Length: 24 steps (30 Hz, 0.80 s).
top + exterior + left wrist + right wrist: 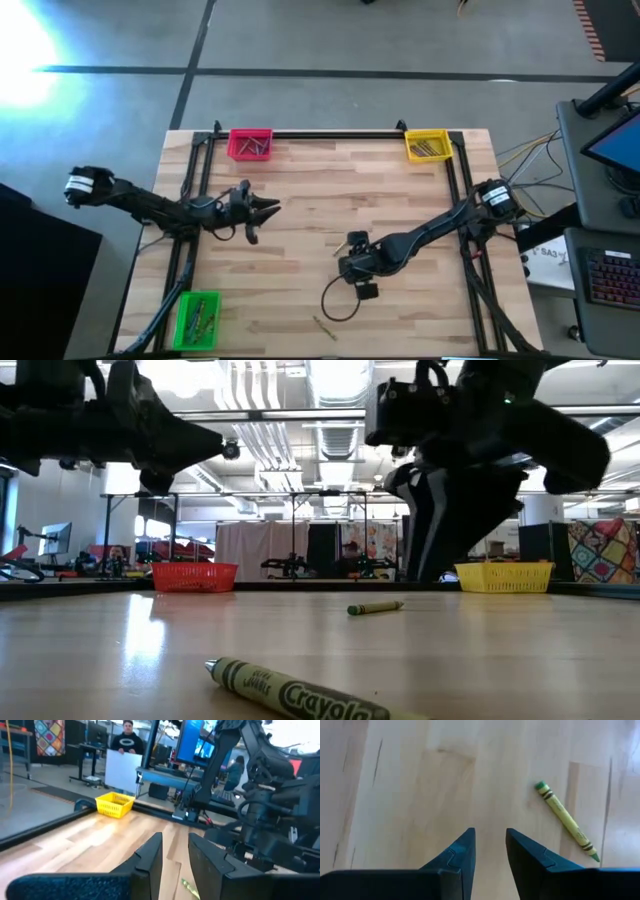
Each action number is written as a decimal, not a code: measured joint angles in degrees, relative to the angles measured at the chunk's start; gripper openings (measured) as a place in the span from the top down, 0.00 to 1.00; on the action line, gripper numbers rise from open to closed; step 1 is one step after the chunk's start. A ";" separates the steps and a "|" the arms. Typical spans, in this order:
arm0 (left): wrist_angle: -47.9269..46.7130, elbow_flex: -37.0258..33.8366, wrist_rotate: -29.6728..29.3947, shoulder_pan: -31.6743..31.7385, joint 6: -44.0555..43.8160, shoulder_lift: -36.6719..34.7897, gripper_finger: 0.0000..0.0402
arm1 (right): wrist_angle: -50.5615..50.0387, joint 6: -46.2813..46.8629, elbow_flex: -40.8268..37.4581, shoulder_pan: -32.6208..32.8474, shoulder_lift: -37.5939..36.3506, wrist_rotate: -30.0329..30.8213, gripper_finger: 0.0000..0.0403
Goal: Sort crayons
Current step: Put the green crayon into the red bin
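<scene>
Two olive-green crayons lie flat on the wooden table. One (566, 820) (339, 249) (375, 607) is beside my right gripper (490, 845) (351, 243), which hovers above the table mid-right, slanting down, open, with nothing between its fingers. The other crayon (325, 327) (300, 698) is near the front edge. My left gripper (175, 847) (268, 208) hangs level over the table's left part, pointing right, nearly closed and empty. More crayons lie in the pink bin (250, 144), the yellow bin (428, 146) and the green bin (198, 318).
A black frame rail (330, 134) runs along the table's far edge between the pink and yellow bins. A black cable loop (338, 300) hangs under my right arm. A desk with screens (600, 180) stands right of the table. People show in the room behind.
</scene>
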 joint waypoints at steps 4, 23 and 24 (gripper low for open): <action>-1.08 -0.17 0.01 -0.12 -1.32 0.24 0.81 | 2.76 4.05 -0.01 -0.22 0.44 -0.01 0.77; -3.54 2.46 -0.49 -0.09 -1.26 11.65 0.81 | 7.32 -1.77 1.04 -1.01 6.05 -0.51 0.73; -3.59 3.16 -0.48 -0.09 -1.26 12.64 0.81 | 5.99 -1.99 1.04 -1.31 6.07 -0.30 0.73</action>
